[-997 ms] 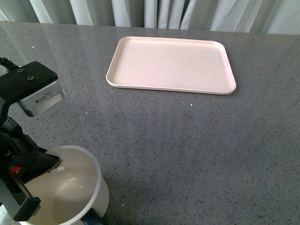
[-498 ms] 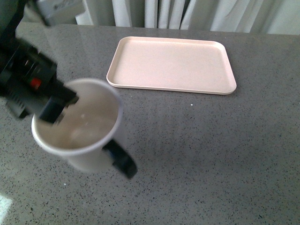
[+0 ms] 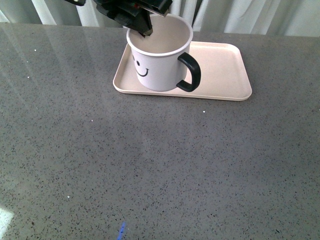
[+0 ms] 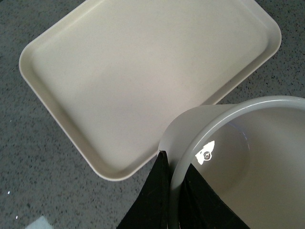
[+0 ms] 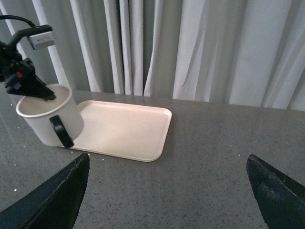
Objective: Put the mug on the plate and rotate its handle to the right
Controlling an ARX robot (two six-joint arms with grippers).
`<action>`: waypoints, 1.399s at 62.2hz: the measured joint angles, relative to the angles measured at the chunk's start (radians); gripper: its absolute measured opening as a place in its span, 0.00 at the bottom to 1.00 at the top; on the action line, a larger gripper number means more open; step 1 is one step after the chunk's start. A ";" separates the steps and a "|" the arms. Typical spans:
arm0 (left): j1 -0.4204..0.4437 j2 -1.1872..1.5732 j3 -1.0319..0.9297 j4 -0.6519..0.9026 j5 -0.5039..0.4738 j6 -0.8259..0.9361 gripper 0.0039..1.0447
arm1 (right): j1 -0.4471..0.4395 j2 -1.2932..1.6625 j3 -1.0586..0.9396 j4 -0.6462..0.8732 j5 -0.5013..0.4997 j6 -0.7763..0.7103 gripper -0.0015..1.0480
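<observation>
The white mug (image 3: 157, 62) with a black smiley face is over the left end of the pale pink plate (image 3: 220, 70); I cannot tell whether it rests on it. Its black handle (image 3: 190, 73) points right and slightly toward me. My left gripper (image 3: 143, 26) is shut on the mug's far left rim, one finger inside and one outside. In the left wrist view the black fingers (image 4: 152, 200) pinch the mug's rim (image 4: 224, 119) beside the plate (image 4: 143, 71). My right gripper (image 5: 167, 191) is open and empty above bare table, facing the mug (image 5: 45, 119), handle (image 5: 61, 131) and plate (image 5: 124, 129).
The grey speckled table (image 3: 160, 165) stretches in front of the plate. White curtains (image 5: 190, 47) hang behind the table's far edge. A small blue mark (image 3: 121, 231) lies near the table's front edge.
My left gripper has carried the mug from the near left of the table up and away to the plate's left end. The handle now points right.
</observation>
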 joint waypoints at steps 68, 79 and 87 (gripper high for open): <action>-0.010 0.744 1.168 -0.576 0.021 0.084 0.02 | 0.000 0.000 0.000 0.000 0.000 0.000 0.91; -0.010 0.765 1.220 -0.581 0.020 0.083 0.02 | 0.000 0.000 0.000 0.000 0.000 0.000 0.91; -0.010 0.772 1.226 -0.581 0.021 0.084 0.02 | 0.000 0.000 0.000 0.000 0.000 0.000 0.91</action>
